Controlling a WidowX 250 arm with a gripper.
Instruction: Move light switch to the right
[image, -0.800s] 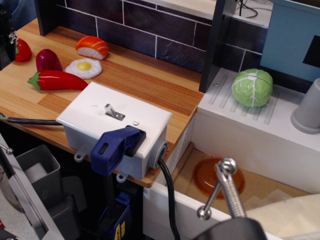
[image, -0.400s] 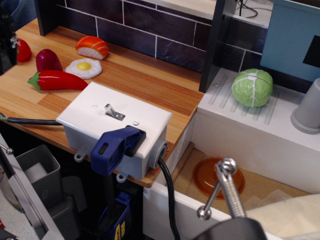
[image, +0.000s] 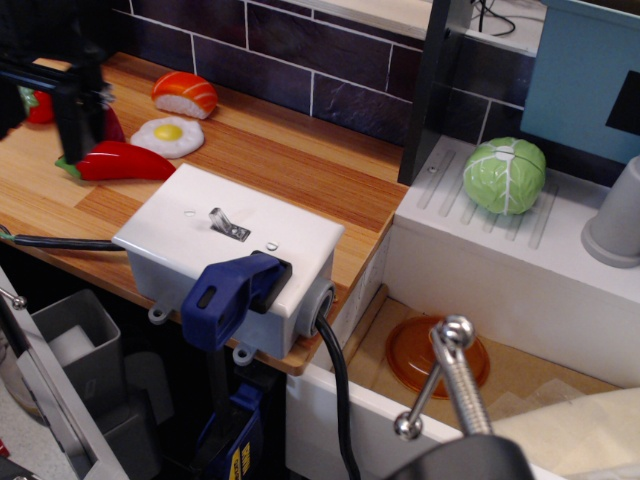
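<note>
Reaching in from the upper left, the claw (image: 75, 100) shows as a dark, blurred shape above the red pepper (image: 118, 160); whether its fingers are spread or pressed together I cannot tell. Below and to the right of the claw, well apart from it, the light switch (image: 222, 222) stands up from a small metal plate on top of the white box (image: 230, 255). The lever leans toward the claw's side.

It looks like a short, stiff metal toggle, smooth and probably slippery, likely to resist and then snap over. A pinch seems needless; I judge the best contact is a fingertip set against the lever's claw-facing side near its tip, then a firm sideways push.

A blue clamp (image: 232, 296) grips the box's front edge, nearer the camera than the claw, so the box should not slide under the push.
</note>
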